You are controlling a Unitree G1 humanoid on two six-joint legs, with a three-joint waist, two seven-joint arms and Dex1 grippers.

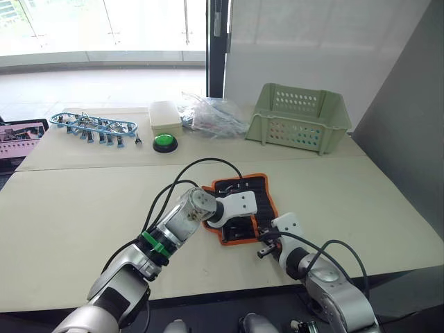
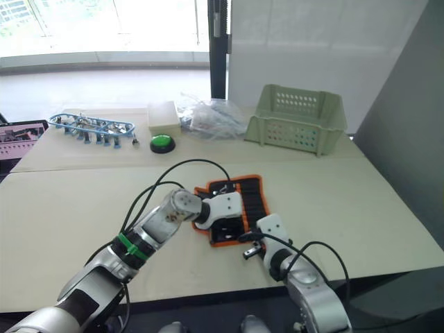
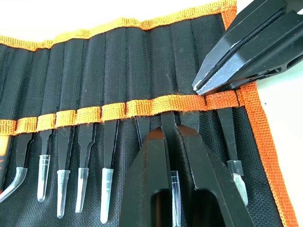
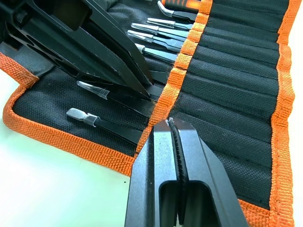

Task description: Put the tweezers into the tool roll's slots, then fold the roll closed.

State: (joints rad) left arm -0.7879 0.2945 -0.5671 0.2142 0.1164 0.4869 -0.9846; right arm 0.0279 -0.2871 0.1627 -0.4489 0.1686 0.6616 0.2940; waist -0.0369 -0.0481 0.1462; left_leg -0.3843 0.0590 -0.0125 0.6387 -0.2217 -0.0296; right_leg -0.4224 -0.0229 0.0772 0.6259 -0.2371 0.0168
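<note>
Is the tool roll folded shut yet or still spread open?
Still spread open. The tool roll lies flat with its slots exposed and tweezers tucked under the orange stripe.

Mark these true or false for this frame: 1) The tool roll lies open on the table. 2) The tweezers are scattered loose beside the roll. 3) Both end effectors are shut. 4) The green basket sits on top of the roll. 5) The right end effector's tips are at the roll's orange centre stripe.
1) True: the tool roll lies unfolded on the table.
2) False: the tweezers sit tucked under the roll's orange stripe, in slots.
3) True: the left end effector and right end effector both have their fingers together.
4) False: the green basket stands apart at the table's far side.
5) True: they meet the stripe near the roll's end.
</note>
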